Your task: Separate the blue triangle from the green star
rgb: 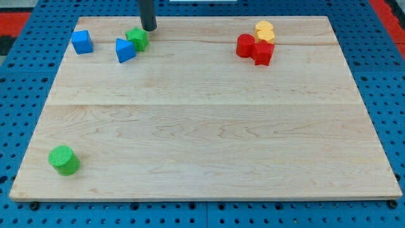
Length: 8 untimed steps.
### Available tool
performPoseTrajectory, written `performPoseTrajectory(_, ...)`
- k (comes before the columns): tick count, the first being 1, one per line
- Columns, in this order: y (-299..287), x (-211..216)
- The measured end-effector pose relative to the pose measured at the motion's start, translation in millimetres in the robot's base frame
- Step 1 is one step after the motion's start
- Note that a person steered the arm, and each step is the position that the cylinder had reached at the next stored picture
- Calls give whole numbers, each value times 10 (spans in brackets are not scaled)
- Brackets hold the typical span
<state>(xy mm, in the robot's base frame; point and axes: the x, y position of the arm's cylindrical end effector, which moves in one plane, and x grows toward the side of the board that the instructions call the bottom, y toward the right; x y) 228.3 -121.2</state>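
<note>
Green cylinder [64, 159] nearest, blue triangle [125, 50] touching green star [137, 38], my tip [149, 29] just right, no jaws.

Just below my tip [149, 29], a dark matt rod, the green star [137, 38] and blue triangle [124, 50] look like smooth, slightly glossy plastic. They rest on a pale wooden board [209, 126] with visible grain and a satin finish.

The bench [202, 126] is pale wood with fine grain, on a blue perforated base [25, 76]. Triangle [124, 50] and cube [81, 42] are blue; star [137, 38] and cylinder [64, 159] green; two blocks [254, 49] red; two blocks [264, 30] yellow; my tip [149, 28] dark grey.
</note>
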Motion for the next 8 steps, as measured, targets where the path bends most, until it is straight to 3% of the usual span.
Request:
performPoseTrajectory(3, -366, 138)
performPoseTrajectory(8, -382, 412)
